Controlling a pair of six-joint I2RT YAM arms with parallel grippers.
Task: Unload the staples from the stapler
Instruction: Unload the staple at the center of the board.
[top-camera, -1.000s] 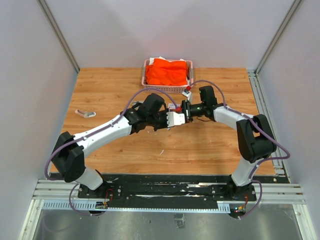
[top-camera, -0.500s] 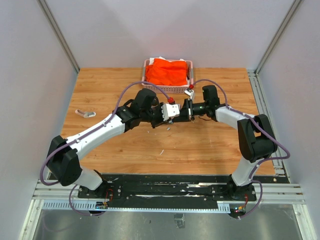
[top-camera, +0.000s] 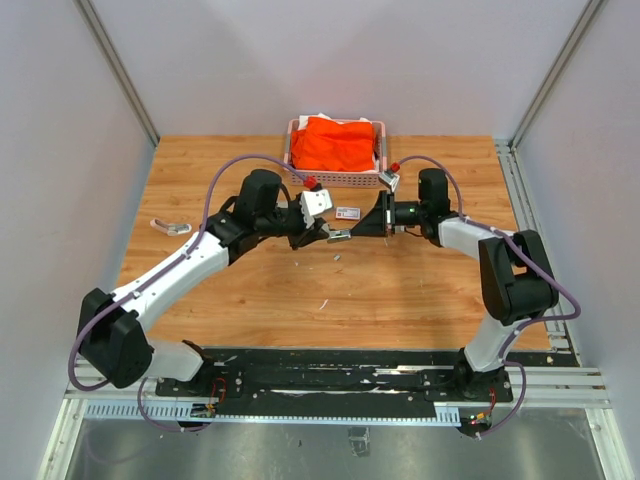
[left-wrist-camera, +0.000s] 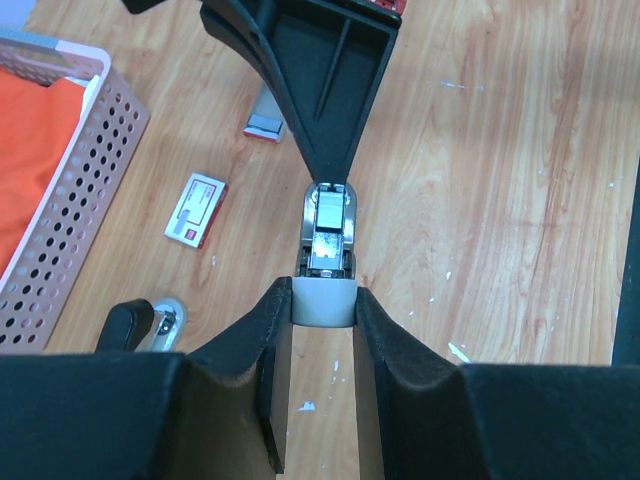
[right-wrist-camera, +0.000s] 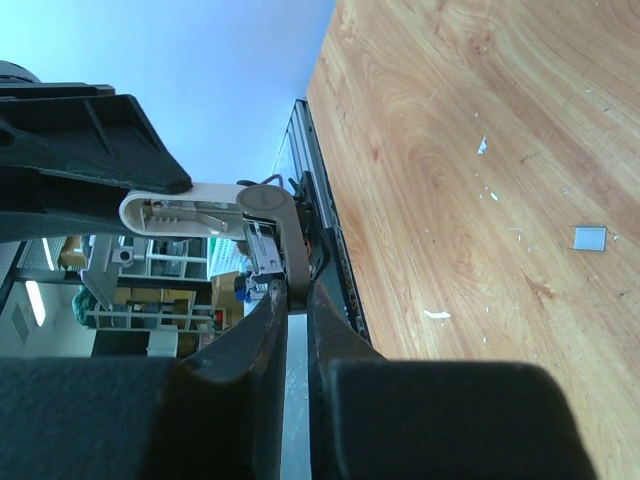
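Note:
The grey stapler (top-camera: 340, 236) hangs above the table between my two grippers. My left gripper (left-wrist-camera: 323, 300) is shut on its grey end, and the metal magazine (left-wrist-camera: 325, 225) shows just beyond the fingertips. My right gripper (right-wrist-camera: 297, 290) is shut on the other end by the hinge, while the stapler's grey top arm (right-wrist-camera: 190, 212) reaches out to the left. In the top view the left gripper (top-camera: 326, 228) and right gripper (top-camera: 374, 224) face each other. A small silvery strip of staples (right-wrist-camera: 589, 238) lies on the wood, and a tiny bit (top-camera: 337, 257) lies below the stapler.
A pink basket (top-camera: 335, 180) with orange cloth (top-camera: 335, 143) stands at the back centre. A small white box with a red label (left-wrist-camera: 197, 208) lies near it. A silvery object (top-camera: 170, 226) lies at the far left. White specks dot the wood.
Both grippers have drawn apart, the left wrist swinging left and back, the right pulling right. The stapler now stretches between them. A small bit has appeared on the table beneath.

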